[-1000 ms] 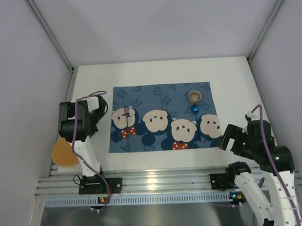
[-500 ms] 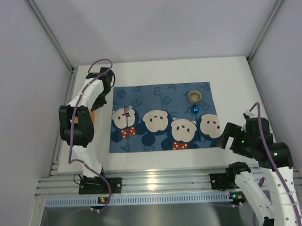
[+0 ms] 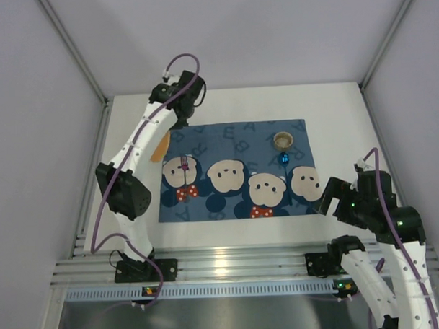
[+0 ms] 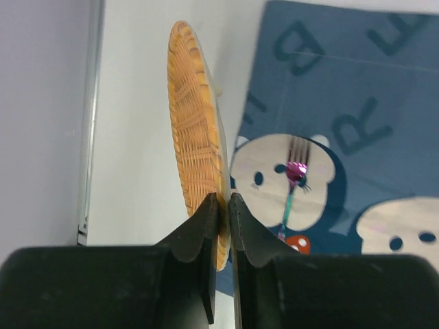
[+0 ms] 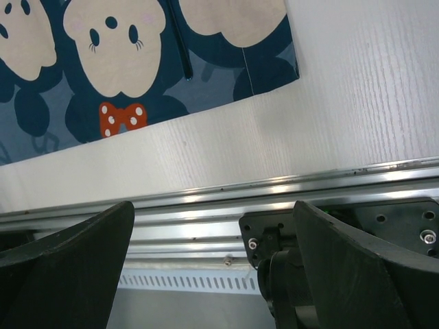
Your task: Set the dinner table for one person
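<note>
Left wrist view: at lower centre, the left gripper [image 4: 223, 199] pinched the rim of a woven orange disc [image 4: 195, 137], held on edge over the white dinner table [image 4: 137, 137] in the frame's left half. A fork [image 4: 293, 171] lay on the blue mouse placemat [image 4: 343, 89] at right.

Right wrist view: the right gripper [image 5: 214, 205] stood spread wide, with the metal rail [image 5: 329, 181] crossing mid-frame.

Top view: the table filled the centre, with a small cup [image 3: 283, 140] on the placemat's upper right.
</note>
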`<state>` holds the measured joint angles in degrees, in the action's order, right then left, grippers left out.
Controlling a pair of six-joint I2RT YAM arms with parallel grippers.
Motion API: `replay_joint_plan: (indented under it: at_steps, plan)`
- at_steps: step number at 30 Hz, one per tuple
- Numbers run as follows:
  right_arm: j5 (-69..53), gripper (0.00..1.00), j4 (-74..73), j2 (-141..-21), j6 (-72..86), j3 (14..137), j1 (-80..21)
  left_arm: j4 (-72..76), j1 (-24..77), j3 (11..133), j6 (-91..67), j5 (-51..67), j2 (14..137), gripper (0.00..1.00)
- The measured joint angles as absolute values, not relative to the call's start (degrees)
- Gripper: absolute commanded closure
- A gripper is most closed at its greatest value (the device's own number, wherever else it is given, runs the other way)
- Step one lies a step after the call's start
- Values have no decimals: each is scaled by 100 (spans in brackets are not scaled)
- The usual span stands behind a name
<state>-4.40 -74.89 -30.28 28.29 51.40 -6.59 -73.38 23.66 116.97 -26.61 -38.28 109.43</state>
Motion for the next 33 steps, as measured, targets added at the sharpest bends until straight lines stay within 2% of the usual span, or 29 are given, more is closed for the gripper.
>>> replay_joint_plan:
  at_steps: [8, 14, 27, 33]
  plan:
    - [-434, 0, -7489, -3028, 2867, 5142, -659, -6904, 4226, 11660, -2139, -3623, 11174, 100]
    - [-403, 0, -7500, -3026, 2867, 5142, -659, -6753, 5297, 11979, -1911, -3557, 12040, 100]
    - [-342, 0, -7546, -3004, 2853, 5144, -659, -6598, 6018, 12667, -1675, -3754, 13399, 100]
    - [-325, 0, -7599, -2998, 2853, 5144, -659, -6530, 6141, 12505, -1682, -3785, 13646, 100]
